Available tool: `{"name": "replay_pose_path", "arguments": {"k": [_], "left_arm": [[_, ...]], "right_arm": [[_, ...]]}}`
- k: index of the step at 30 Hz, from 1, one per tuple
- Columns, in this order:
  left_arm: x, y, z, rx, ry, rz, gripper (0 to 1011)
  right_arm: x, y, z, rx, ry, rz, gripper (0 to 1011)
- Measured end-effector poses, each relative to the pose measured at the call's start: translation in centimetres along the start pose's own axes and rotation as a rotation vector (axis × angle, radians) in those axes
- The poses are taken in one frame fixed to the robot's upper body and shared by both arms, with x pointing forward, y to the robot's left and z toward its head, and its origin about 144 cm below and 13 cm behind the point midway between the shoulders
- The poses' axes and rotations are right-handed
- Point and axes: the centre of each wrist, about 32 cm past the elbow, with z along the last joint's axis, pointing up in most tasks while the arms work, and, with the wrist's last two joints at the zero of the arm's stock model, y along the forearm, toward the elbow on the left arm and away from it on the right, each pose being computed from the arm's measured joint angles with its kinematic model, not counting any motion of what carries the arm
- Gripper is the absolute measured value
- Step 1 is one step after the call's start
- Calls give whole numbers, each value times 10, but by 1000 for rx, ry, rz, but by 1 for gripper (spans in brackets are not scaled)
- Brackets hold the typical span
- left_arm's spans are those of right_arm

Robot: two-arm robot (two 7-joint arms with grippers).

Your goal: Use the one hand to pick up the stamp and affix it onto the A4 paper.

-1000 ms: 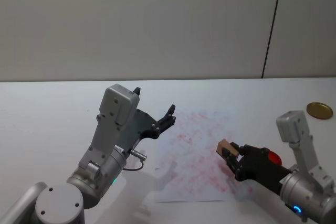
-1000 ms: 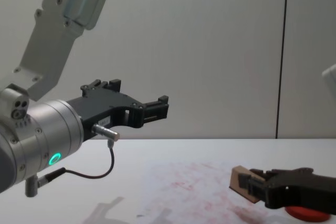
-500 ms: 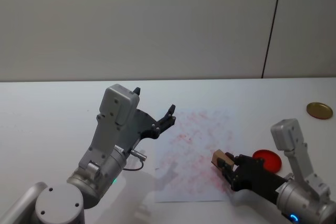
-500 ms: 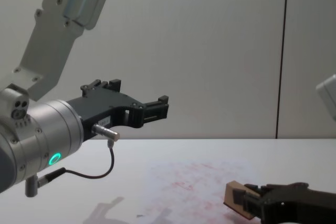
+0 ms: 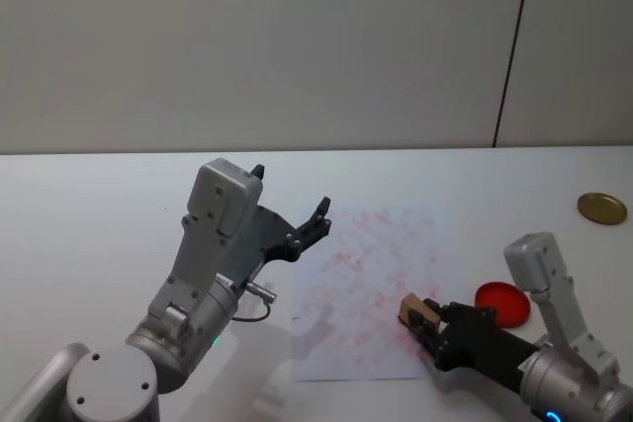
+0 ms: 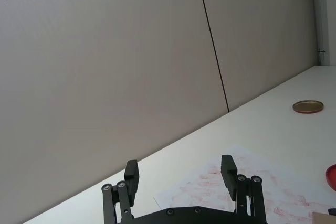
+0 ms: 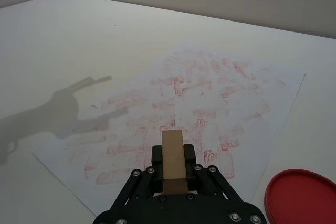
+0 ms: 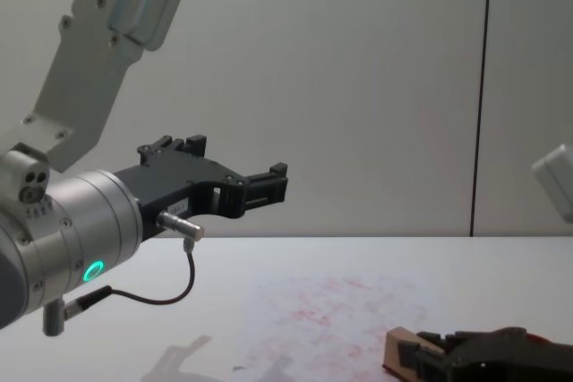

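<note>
Tan wood, nearest in: the stamp [image 5: 416, 309] sits pinched in the right gripper [image 5: 431, 327], the two dark fingers pressed against its long side faces, with the free end sticking out ahead of them. It is low over the near right part of the A4 paper [image 5: 371, 259]. Whether its face meets the sheet, I cannot tell.

Handling, as a judgement: small solid block, light, stiff, not fragile. Bare wood should give fair grip. The side faces are the right place to hold, as here, keeping the inked end clear. It needs a flat, square press, or the print smears. The paper is thin and loose on the table [image 5: 89, 195] and could slide or lift with the block.

Just right of the stamp, beside the paper's edge: a flat round red ink pad [image 5: 502, 303], open, red right across. No telling how wet it is.

Farther in, the paper is crowded with faint red prints, with little bare space.

Left of the paper, the left gripper [image 6: 179, 167] hangs in the air with fingers spread, holding nothing, idle.

Far right, well apart: a gold disc [image 5: 602, 208] lying flat, possibly the pad's lid.
</note>
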Motion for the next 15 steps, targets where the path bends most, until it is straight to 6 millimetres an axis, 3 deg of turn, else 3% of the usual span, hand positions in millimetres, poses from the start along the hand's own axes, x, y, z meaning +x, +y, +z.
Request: {"name": "replay_pose_path", "arguments": {"k": [15], "left_arm": [[0, 0, 0, 0, 0, 0, 993]], "right_arm": [[4, 1, 1, -22, -8, 2, 220]]}}
